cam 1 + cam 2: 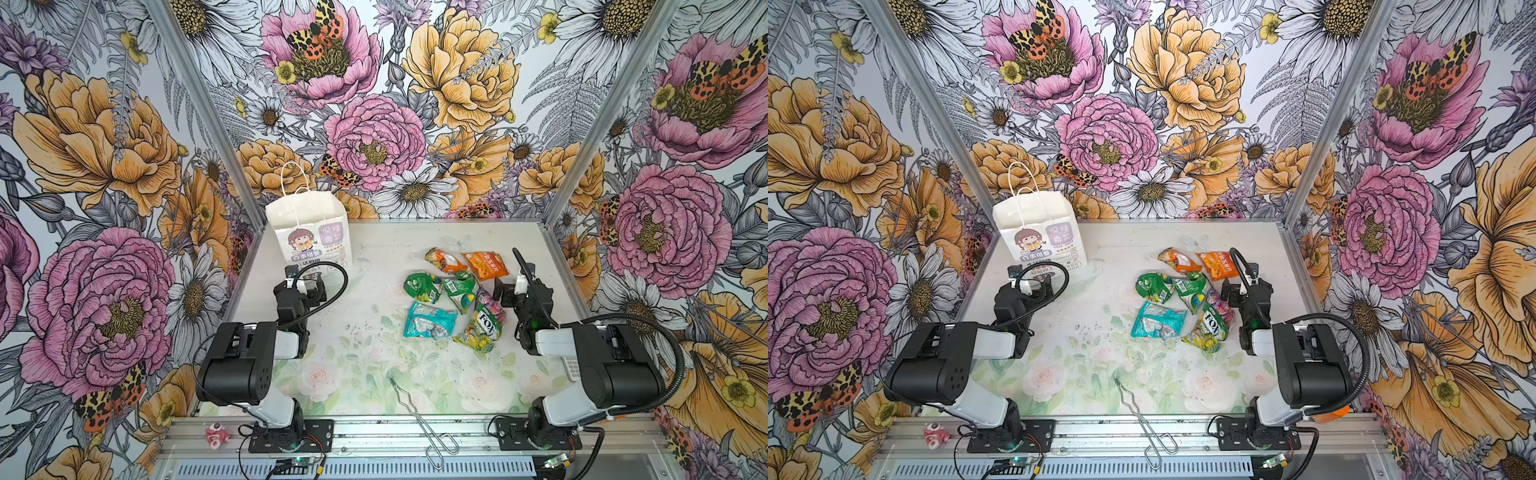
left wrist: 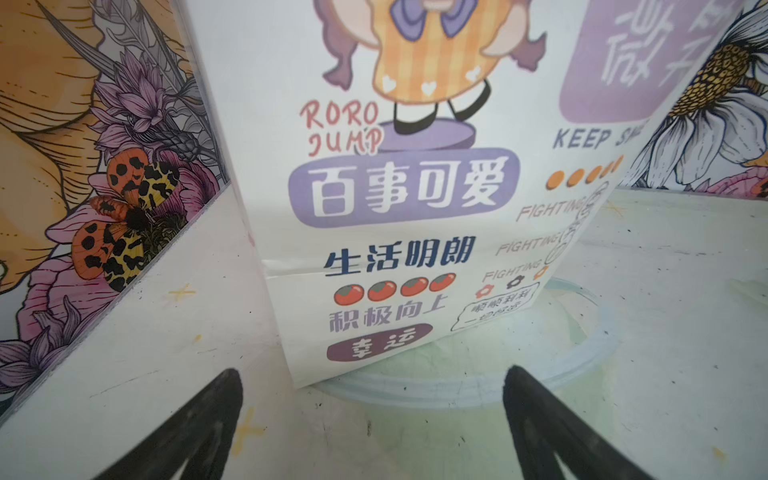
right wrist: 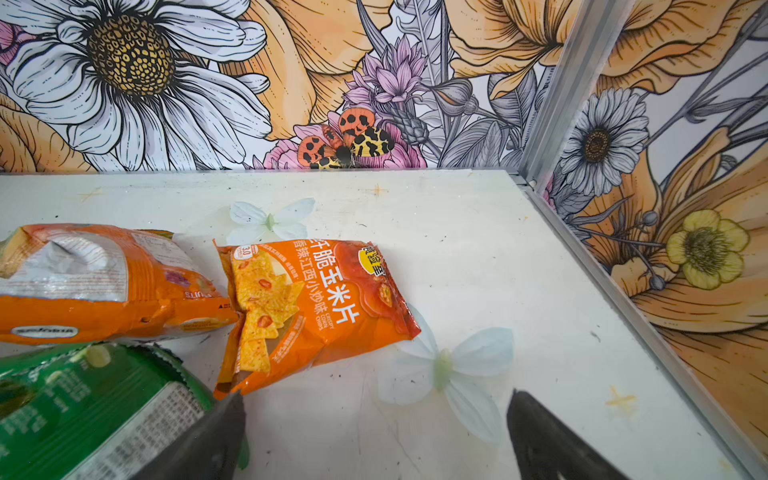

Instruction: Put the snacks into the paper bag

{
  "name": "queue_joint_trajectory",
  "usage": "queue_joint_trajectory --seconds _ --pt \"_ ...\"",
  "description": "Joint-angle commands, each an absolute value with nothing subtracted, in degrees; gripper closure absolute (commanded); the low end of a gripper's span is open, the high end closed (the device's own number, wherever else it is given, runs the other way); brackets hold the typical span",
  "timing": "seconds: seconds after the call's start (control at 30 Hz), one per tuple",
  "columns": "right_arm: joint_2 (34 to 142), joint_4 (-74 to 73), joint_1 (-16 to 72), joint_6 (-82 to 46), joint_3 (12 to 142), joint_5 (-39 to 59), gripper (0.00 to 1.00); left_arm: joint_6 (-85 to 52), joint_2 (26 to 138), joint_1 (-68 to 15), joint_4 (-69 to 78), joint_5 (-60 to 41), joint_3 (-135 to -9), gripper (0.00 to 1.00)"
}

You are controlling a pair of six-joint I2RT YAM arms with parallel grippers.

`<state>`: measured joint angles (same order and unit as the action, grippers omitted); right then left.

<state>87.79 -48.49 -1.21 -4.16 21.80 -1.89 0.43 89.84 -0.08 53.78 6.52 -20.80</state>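
Snacks [image 1: 457, 291] cluster at the table's [image 1: 374, 257] three o'clock; paper bag [image 1: 307, 220] stands at eleven; wire tongs [image 1: 415, 413] lie at six. Both arms' jaws gape, empty.

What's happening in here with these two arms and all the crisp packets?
Two robot arms are meant to load the snacks into the paper bag. Nothing is held: the packets lie in a heap on the right of the table, and the bag stands upright at the back left. The left pincer is open, facing the bag's printed front; the right pincer is open beside the heap, near an orange chips packet.
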Motion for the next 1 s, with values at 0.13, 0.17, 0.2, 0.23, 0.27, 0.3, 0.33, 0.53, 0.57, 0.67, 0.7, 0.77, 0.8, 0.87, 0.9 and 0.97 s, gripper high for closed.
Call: queue_joint_trajectory --seconds 0.13,0.17,0.2,0.23,0.27,0.3,0.33,0.53,0.57,0.67,0.7,0.77,0.8,0.87,0.9,0.97 --pt "88.1 -49.0 -1.7 -4.0 22.9 -2.5 0.0 0.8 89.1 0.1 54.2 5.5 -21.7 0.01" --pt "88.1 -49.0 -1.7 -4.1 22.8 -2.6 0.0 0.8 89.1 0.0 54.1 5.6 -21.7 0.01" --pt "88.1 -49.0 -1.6 -4.0 22.8 -2.6 0.0 0.8 89.1 0.0 54.1 5.7 -21.7 0.01" --pt "88.1 -49.0 -1.6 -4.1 22.8 -2.6 0.0 0.9 89.1 0.0 54.1 5.7 -21.7 0.01" --pt "88.1 -48.9 -1.6 -4.0 22.8 -2.5 0.0 0.9 89.1 0.1 54.1 5.7 -21.7 0.01" --pt "88.1 -49.0 -1.7 -4.1 22.9 -2.5 0.0 0.8 89.1 0.1 54.0 5.7 -21.8 0.01" --pt "88.1 -49.0 -1.6 -4.1 22.9 -2.5 0.0 0.8 89.1 0.1 54.0 5.6 -21.8 0.01" --pt "88.1 -49.0 -1.7 -4.2 22.9 -2.5 0.0 0.7 89.1 0.0 54.1 5.6 -21.7 0.01" --pt "88.1 -49.0 -1.6 -4.2 22.9 -2.5 0.0 0.8 89.0 0.0 54.1 5.6 -21.8 0.01" --pt "88.1 -49.0 -1.7 -4.2 22.9 -2.4 0.0 0.8 89.1 0.0 54.1 5.6 -21.7 0.01" --pt "88.1 -48.9 -1.6 -4.2 22.9 -2.5 0.0 0.7 89.1 0.1 54.1 5.7 -21.7 0.01" --pt "88.1 -49.0 -1.7 -4.2 22.9 -2.5 0.0 0.8 89.0 0.1 54.1 5.5 -21.7 0.01" --pt "88.1 -48.9 -1.7 -4.2 22.9 -2.5 0.0 0.7 89.1 0.2 54.1 5.3 -21.7 0.01" --pt "88.1 -49.0 -1.7 -4.2 22.9 -2.4 0.0 0.6 89.1 0.3 54.1 5.1 -21.7 0.01" --pt "88.1 -48.9 -1.7 -4.2 22.9 -2.4 0.0 0.6 89.1 0.3 54.1 5.1 -21.7 0.02" --pt "88.1 -49.0 -1.7 -4.2 22.9 -2.5 0.0 0.6 89.1 0.3 54.1 5.1 -21.7 0.01"
